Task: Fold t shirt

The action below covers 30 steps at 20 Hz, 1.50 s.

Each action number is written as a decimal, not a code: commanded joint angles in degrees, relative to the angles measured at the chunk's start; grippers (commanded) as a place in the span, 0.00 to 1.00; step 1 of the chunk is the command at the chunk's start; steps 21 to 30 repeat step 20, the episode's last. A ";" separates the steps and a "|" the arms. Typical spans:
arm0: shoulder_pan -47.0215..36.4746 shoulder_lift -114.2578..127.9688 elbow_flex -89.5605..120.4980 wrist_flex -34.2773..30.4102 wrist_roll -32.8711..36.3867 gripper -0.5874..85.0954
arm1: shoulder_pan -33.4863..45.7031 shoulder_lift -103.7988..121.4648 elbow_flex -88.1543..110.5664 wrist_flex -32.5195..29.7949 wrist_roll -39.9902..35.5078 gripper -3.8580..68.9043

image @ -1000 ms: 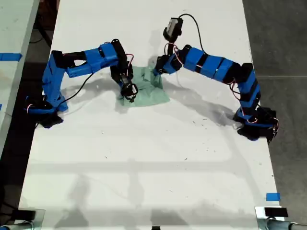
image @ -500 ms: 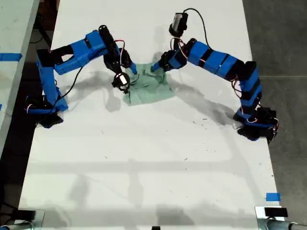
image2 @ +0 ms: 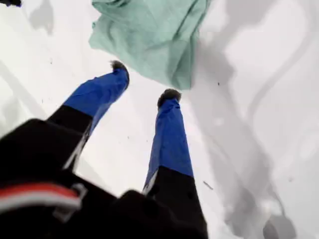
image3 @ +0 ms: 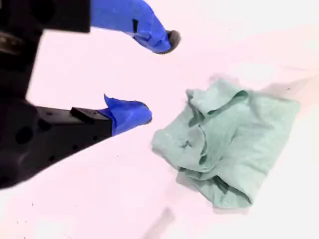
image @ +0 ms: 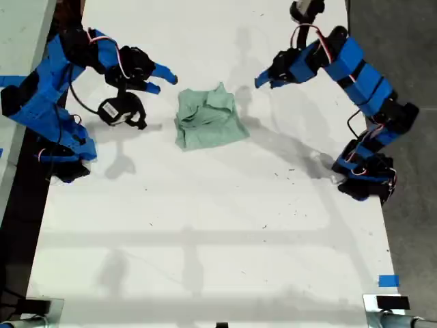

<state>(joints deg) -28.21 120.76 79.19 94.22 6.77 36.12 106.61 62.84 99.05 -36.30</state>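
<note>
The t shirt lies crumpled on the white table, toward the far end of it in the exterior view and roughly midway between my two arms. It is a pale mint-green heap. The part toward the exterior view's left is bunched into thick folds, and the part toward the exterior view's lower right lies flatter. My first tool hangs above the table on the exterior view's right, near the shirt but clear of it. Its own camera shows that tool released, the two blue fingers spread wide with bare table between them, pointing at a smooth corner of the shirt just past their dark tips. My second tool is on the exterior view's left, raised and also apart from the cloth. Seen from its wrist, this tool is released too — both blue fingers stand well apart and grasp nothing. The shirt sits beside them with its rumpled, folded edge turned their way. Neither tool touches the fabric, and arm shadows fall across the table on either side of it.
</note>
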 commanded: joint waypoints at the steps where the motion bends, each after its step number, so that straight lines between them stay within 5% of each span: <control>1: 6.77 7.91 7.03 -0.88 -5.98 0.21 | -4.13 19.51 16.79 0.70 5.27 0.18; 7: 22.15 21.80 35.42 -4.48 -24.61 0.20 | -11.78 58.89 58.71 0.70 14.24 0.08; 13: 31.82 36.30 64.95 -22.15 -34.63 0.17 | -27.33 76.38 82.44 -5.80 24.08 0.08; 19: 35.24 63.98 87.45 -35.42 -31.73 0.13 | -33.22 88.77 91.67 -8.17 26.81 0.09; 30: 35.24 68.64 89.47 -35.95 -30.32 0.12 | -33.75 91.41 92.20 -8.17 26.72 0.11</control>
